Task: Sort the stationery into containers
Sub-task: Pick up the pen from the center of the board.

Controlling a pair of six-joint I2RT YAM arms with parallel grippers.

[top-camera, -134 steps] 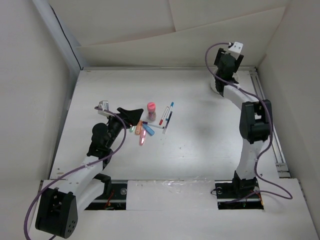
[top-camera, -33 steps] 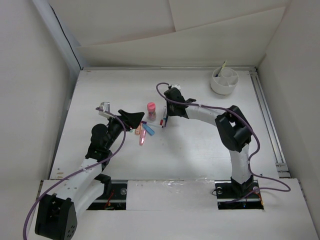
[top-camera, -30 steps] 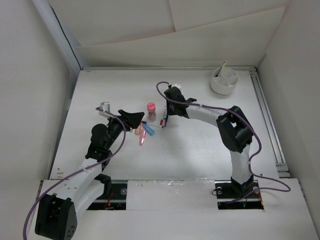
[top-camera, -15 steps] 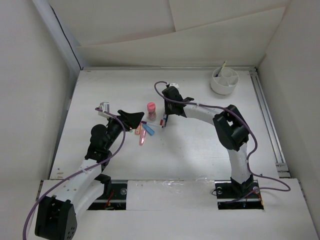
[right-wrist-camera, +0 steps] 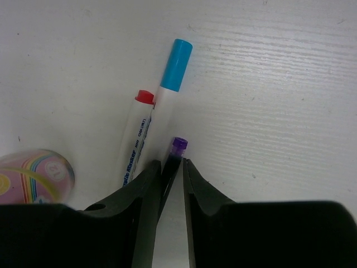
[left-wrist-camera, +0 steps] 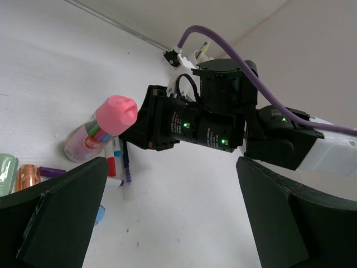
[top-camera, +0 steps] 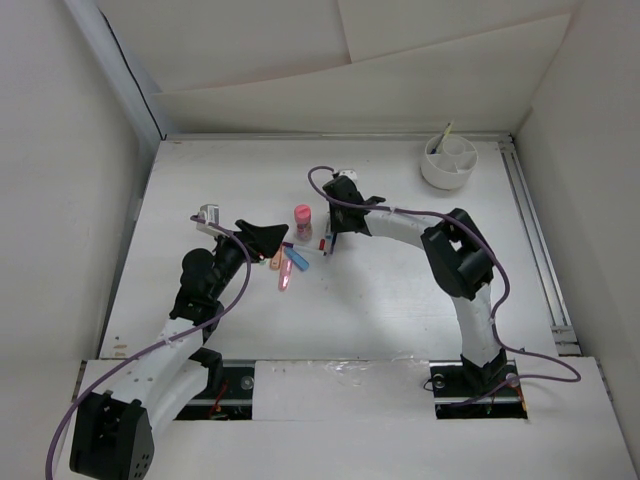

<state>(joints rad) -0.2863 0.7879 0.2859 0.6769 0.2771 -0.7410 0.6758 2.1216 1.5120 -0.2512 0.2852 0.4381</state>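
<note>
The cup (top-camera: 447,165), far right on the table (top-camera: 380,300), holds one pen (top-camera: 447,131). Four pens (right-wrist-camera: 165,97) lie mid-table; the right claw (right-wrist-camera: 172,166) is closing around the purple pen (right-wrist-camera: 178,146). The left claw (top-camera: 263,236) gapes, empty, near one bottle (top-camera: 302,220) and four highlighters (top-camera: 296,260).

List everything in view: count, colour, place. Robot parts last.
cup: one, white, divided, far right of table
yellow-tipped pen: one, standing in the cup
bottle: one, pink cap, mid-table
highlighters: four, orange, green, blue, pink, lying near the bottle
blue-capped pen: one, white body, beside the bottle
red-capped pen: one, white body, alongside the blue-capped pen
purple-tipped pen: one, dark, beside those two pens
purple-capped pen: one, white body, by the highlighters
table: one, white
left hand: one, black, open, by the highlighters
right hand: one, black, closing around purple-tipped pen
</note>
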